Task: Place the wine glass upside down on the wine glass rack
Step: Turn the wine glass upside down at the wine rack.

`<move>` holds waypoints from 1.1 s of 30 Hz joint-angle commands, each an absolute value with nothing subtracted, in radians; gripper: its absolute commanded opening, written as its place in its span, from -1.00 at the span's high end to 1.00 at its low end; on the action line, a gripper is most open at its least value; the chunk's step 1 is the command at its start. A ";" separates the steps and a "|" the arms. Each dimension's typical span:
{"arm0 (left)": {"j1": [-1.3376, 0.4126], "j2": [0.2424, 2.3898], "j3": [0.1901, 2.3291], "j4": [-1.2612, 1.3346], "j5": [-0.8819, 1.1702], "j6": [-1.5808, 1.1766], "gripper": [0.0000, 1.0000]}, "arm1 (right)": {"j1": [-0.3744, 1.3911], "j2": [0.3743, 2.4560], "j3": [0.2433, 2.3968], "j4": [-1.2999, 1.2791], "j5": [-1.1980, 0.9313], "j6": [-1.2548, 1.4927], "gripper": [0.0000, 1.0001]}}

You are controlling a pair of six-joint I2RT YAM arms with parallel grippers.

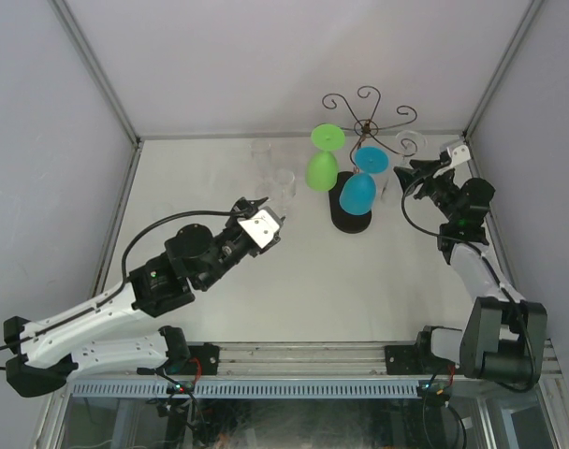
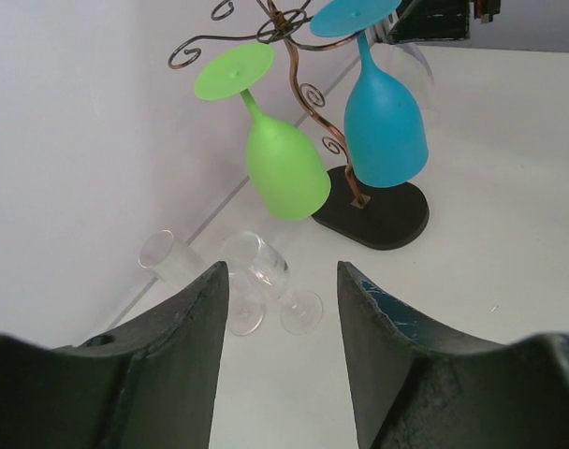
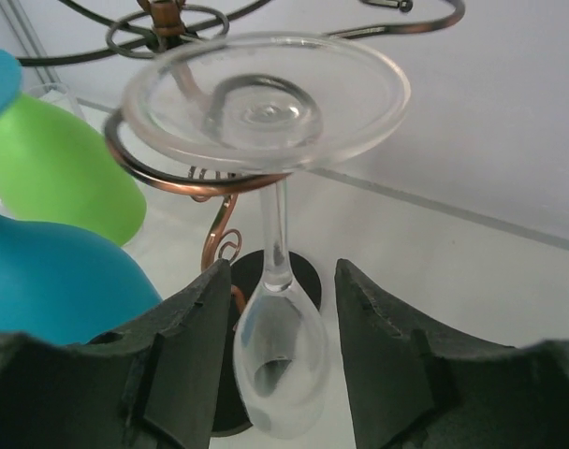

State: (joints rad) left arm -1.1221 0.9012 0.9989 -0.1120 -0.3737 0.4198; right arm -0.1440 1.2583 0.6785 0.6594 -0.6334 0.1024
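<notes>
Right tool: jaws parted, gripping nothing. The clear wine glass hangs upside down between the fingers, bowl low and foot up. I see a gap on the bowl's right side; the left side is too close to call.

The glass foot sits on top of a copper spiral arm on the right side of the wine glass rack, with the stem dropping through the loop. The rack stands far centre-right on the tabletop on its black base.

A green glass and a blue glass also hang inverted, on the rack's left and near arms.

Left tool: about half open, empty, above the tabletop left of the rack. It points at two spare clear glasses standing upright.
</notes>
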 commanded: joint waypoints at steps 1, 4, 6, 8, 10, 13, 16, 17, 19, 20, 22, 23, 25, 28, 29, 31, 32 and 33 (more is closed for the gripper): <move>-1.116 0.871 1.020 -0.058 -0.392 0.438 -0.10 | -0.148 1.135 0.716 0.517 -0.599 0.075 0.03; -1.117 0.874 1.041 -0.079 -0.390 0.430 -0.11 | -0.139 1.063 0.717 0.381 -0.552 0.079 -0.03; -1.118 0.880 1.067 -0.111 -0.386 0.412 -0.10 | -0.135 1.010 0.711 0.296 -0.519 0.083 -0.05; -1.119 0.880 1.093 -0.164 -0.383 0.380 -0.11 | -0.134 0.967 0.706 0.232 -0.488 0.090 -0.06; -1.118 0.873 1.103 -0.197 -0.386 0.344 -0.11 | -0.133 0.924 0.706 0.164 -0.480 0.088 -0.07; -1.119 0.830 1.078 -0.213 -0.398 0.293 -0.11 | -0.131 0.853 0.705 0.071 -0.465 0.083 -0.08; -1.118 0.781 1.035 -0.216 -0.423 0.243 -0.13 | -0.130 0.776 0.706 0.004 -0.421 0.127 -0.08; -1.119 0.768 1.024 -0.219 -0.430 0.230 -0.14 | -0.129 0.749 0.706 -0.015 -0.411 0.160 -0.12; -1.118 0.745 1.004 -0.231 -0.449 0.213 -0.20 | -0.130 0.693 0.706 -0.053 -0.433 0.194 -0.17; -1.118 0.738 0.996 -0.235 -0.461 0.205 -0.23 | -0.128 0.665 0.706 -0.067 -0.450 0.205 -0.20; -1.118 0.733 0.985 -0.244 -0.499 0.186 -0.30 | -0.129 0.606 0.706 -0.086 -0.462 0.268 -0.27; -1.117 0.738 0.990 -0.261 -0.518 0.175 -0.33 | -0.128 0.577 0.707 -0.088 -0.483 0.286 -0.31; -1.117 0.752 1.020 -0.312 -0.548 0.144 -0.35 | -0.127 0.506 0.715 -0.099 -0.511 0.314 -0.40; -1.102 0.769 1.049 -0.382 -0.538 0.089 -0.37 | -0.127 0.463 0.769 -0.135 -0.554 0.334 -0.51; -1.089 0.771 1.055 -0.397 -0.527 0.070 -0.38 | -0.128 0.463 0.794 -0.149 -0.578 0.331 -0.55; -1.043 0.775 1.072 -0.427 -0.496 0.024 -0.38 | -0.129 0.475 0.840 -0.170 -0.644 0.325 -0.65; -1.016 0.775 1.075 -0.440 -0.477 0.003 -0.38 | -0.130 0.486 0.860 -0.175 -0.671 0.323 -0.68; -0.980 0.772 1.078 -0.447 -0.457 -0.020 -0.38 | -0.129 0.496 0.878 -0.182 -0.692 0.319 -0.72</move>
State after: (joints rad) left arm -1.0683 0.7746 1.0149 -0.3851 -0.5018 0.1017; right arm -0.1345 0.4656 0.7921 -0.1478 -0.5747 0.2939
